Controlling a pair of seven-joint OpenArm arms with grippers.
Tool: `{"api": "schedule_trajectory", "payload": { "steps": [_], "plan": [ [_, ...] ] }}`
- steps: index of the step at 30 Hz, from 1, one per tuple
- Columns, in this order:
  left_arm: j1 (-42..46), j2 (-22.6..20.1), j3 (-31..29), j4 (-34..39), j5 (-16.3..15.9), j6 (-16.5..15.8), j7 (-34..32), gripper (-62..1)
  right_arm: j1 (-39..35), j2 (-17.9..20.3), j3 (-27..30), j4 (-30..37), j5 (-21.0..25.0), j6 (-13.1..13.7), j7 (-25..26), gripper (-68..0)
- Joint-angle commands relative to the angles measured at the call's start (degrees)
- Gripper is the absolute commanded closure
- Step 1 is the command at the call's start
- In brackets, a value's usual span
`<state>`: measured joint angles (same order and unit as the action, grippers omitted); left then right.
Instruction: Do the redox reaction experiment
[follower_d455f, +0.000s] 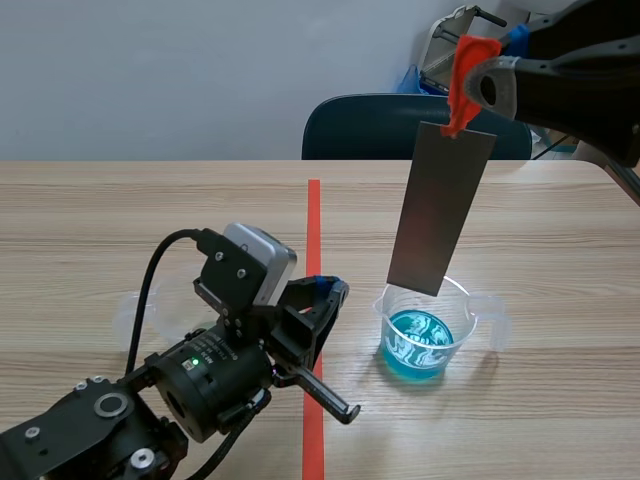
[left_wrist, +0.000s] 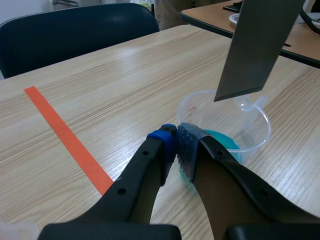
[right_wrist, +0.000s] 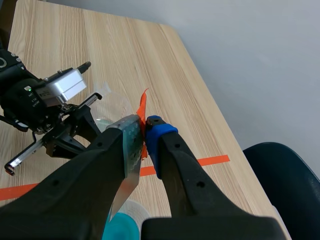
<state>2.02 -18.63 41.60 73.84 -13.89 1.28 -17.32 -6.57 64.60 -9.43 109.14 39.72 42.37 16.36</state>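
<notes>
A grey metal strip (follower_d455f: 438, 205) hangs upright from an orange-red tab (follower_d455f: 462, 85), and my right gripper (follower_d455f: 478, 85) is shut on that tab high at the back right. The strip's lower end is just over a clear plastic beaker (follower_d455f: 470, 322) holding blue liquid (follower_d455f: 415, 345), above the liquid. In the right wrist view the tab (right_wrist: 143, 117) is pinched between the fingers, with the strip (right_wrist: 125, 187) hanging below. My left gripper (follower_d455f: 325, 292) is moving low over the table left of the beaker, shut on nothing. Its fingertips (left_wrist: 175, 142) meet just short of the beaker (left_wrist: 267, 131), left of the strip (left_wrist: 252, 50).
An orange tape line (follower_d455f: 314, 225) runs down the table's middle under the left gripper. A second clear, empty cup (follower_d455f: 135, 310) stands behind the left arm. A dark blue chair (follower_d455f: 400, 125) is at the far edge. Another table (left_wrist: 300, 42) lies beyond.
</notes>
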Motion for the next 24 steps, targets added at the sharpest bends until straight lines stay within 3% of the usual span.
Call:
{"api": "schedule_trajectory", "payload": {
  "steps": [1,8,24],
  "plan": [
    [-0.9,1.4,0.2,0.3,0.1,-0.8,-0.7,-4.0,0.5,0.8,1.0,0.4,1.0,0.4,0.8,-0.8],
    [-3.0,3.7,0.2,-3.3,0.2,-1.0,-0.9,-4.0,0.5,0.8,1.0,0.4,1.0,0.4,0.8,-0.8],
    [-2.8,2.9,0.2,-3.2,0.2,-1.0,-1.2,-4.0,0.5,0.8,1.0,0.4,1.0,0.4,0.9,-0.8]
  ]
}}
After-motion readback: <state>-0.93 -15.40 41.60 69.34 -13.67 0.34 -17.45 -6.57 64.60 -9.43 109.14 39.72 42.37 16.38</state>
